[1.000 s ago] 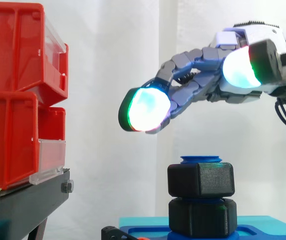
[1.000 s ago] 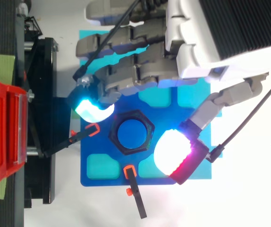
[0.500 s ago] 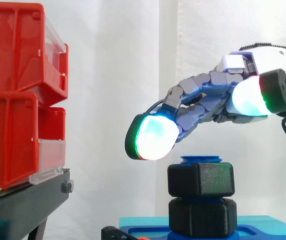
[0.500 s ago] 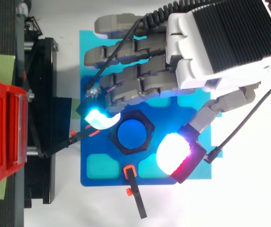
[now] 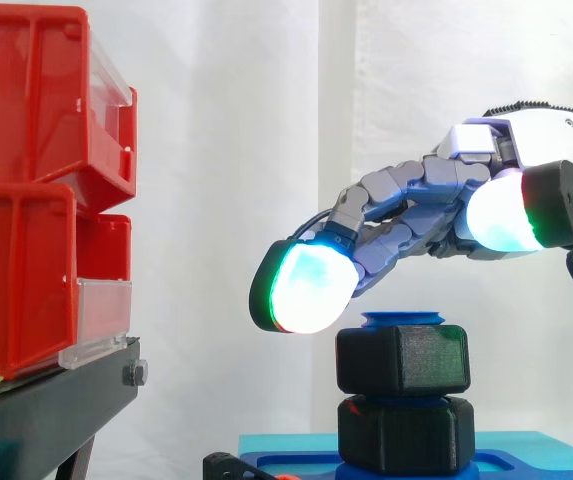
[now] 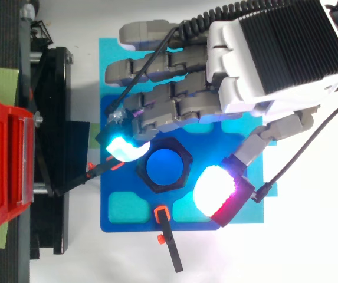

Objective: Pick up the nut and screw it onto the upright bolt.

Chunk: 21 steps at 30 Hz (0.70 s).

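Note:
A black hexagonal nut (image 5: 402, 358) sits near the top of the upright blue bolt (image 5: 403, 319), above a second black hex piece (image 5: 404, 432) at the bolt's foot. From above, the nut (image 6: 183, 158) rings the bolt's blue top (image 6: 164, 167). My hand (image 5: 416, 205) hovers just over the nut, open, fingers stretched out and slightly bent, holding nothing. One glowing fingertip (image 5: 306, 290) hangs at the nut's left upper edge, and the thumb's pad (image 6: 216, 191) is on the opposite side. I cannot tell whether any pad touches the nut.
The bolt stands on a blue base plate (image 6: 121, 221) over a cyan sheet. Red bins (image 5: 26, 200) on a black stand (image 5: 46, 410) rise at the left. Two black clamps with orange tips (image 6: 166, 236) hold the plate's left and front edges.
My hand has come down toward the nut and shifted slightly right in the side view. Its fingertip now hangs level with the bolt's top. The nut has not moved.

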Tool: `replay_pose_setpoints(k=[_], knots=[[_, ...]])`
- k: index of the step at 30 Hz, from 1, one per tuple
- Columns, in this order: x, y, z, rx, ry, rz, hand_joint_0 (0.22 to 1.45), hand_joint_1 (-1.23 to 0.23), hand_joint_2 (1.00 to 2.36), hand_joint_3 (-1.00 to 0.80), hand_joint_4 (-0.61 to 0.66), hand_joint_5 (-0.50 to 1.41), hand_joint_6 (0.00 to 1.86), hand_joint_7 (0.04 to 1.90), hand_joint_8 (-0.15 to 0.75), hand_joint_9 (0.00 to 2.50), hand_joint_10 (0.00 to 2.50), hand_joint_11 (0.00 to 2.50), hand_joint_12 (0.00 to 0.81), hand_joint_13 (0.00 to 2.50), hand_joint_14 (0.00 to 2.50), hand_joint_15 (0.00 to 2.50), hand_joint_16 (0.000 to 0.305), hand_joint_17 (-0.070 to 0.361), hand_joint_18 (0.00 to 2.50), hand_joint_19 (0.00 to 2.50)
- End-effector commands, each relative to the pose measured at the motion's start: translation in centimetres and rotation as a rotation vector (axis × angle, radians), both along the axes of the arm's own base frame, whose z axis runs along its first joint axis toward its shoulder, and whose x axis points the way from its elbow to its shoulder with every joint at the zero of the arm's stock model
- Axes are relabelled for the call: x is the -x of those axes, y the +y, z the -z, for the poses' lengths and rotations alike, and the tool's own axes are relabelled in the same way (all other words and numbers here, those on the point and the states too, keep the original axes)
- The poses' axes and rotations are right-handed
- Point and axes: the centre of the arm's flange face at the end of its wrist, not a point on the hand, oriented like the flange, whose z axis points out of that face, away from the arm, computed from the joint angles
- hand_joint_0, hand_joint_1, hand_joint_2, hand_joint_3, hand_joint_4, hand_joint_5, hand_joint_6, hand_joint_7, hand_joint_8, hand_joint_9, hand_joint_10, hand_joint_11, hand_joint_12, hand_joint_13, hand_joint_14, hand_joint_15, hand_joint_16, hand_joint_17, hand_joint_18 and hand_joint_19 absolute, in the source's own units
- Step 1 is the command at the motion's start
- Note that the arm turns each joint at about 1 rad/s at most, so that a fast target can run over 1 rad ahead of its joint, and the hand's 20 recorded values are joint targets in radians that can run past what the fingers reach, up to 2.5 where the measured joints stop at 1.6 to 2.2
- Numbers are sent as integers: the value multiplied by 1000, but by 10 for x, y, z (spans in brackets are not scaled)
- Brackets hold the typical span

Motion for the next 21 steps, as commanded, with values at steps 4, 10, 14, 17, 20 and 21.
replay_pose_setpoints(k=[4, 10, 14, 17, 20, 21], knots=[[1, -3, 1, -1, 5, 4, 440, -256, 1000, -500, 137, -148, 501, 625, 227, 464, 0, 0, 359, 127, 0, 0, 45, 100, 0, 0], [2, -5, 2, 0, 14, 5, 440, -255, 1000, -500, 151, -137, 502, 675, 235, 476, 0, 0, 360, 138, 0, 0, 44, 100, 0, 0], [3, -6, 2, 0, 14, 5, 441, -256, 1000, -500, 153, -133, 502, 688, 236, 478, 0, 0, 362, 142, 0, 0, 44, 100, 0, 0], [2, -6, 2, 1, 11, 5, 441, -256, 1000, -500, 159, -131, 502, 693, 237, 481, 0, 0, 362, 146, 0, 0, 45, 101, 0, 0], [2, -5, 4, 2, 13, 3, 442, -256, 1000, -500, 161, -126, 502, 708, 239, 489, 0, 0, 361, 154, 0, 0, 45, 101, 0, 0], [3, -6, 3, 3, 13, 5, 443, -255, 1000, -500, 163, -120, 502, 727, 240, 496, 0, 0, 362, 159, 0, 0, 45, 101, 0, 0]])
